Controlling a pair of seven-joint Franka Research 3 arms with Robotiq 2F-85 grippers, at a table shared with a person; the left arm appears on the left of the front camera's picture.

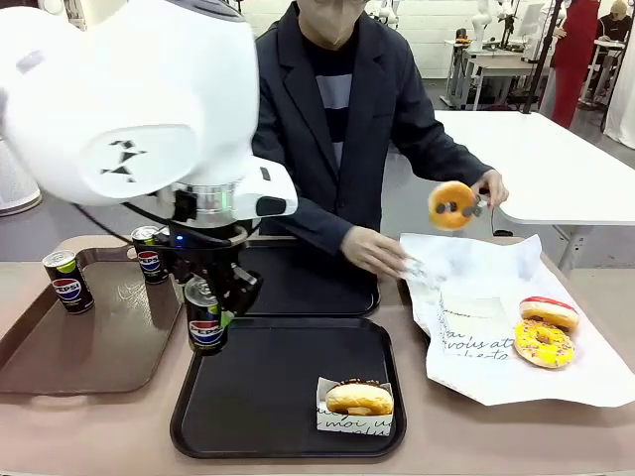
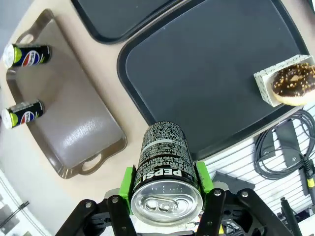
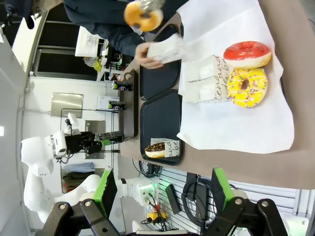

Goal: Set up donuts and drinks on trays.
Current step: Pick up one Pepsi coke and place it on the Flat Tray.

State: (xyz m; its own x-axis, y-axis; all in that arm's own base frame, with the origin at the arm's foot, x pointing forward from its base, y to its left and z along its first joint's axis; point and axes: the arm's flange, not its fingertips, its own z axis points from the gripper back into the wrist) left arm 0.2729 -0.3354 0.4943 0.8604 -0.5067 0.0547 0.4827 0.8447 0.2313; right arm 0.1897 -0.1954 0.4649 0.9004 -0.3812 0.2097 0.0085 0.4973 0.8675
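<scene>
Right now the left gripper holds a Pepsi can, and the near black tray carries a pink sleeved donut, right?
Not pink: the sleeved donut on the near black tray is chocolate-topped, as the left wrist view shows. The left gripper does hold the Pepsi can.

Black Pepsi can (image 1: 205, 319), yellow-sprinkled donut (image 1: 543, 344)

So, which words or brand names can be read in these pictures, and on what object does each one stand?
"PEPSI": held can in the left gripper, upside down in the wrist view.
"PEPSI": second can on the brown tray.
"vous at...": script on the white paper, partly legible.
"moi qu...": donut sleeve, cut off.
Fine print on the held can: too small to read.
</scene>
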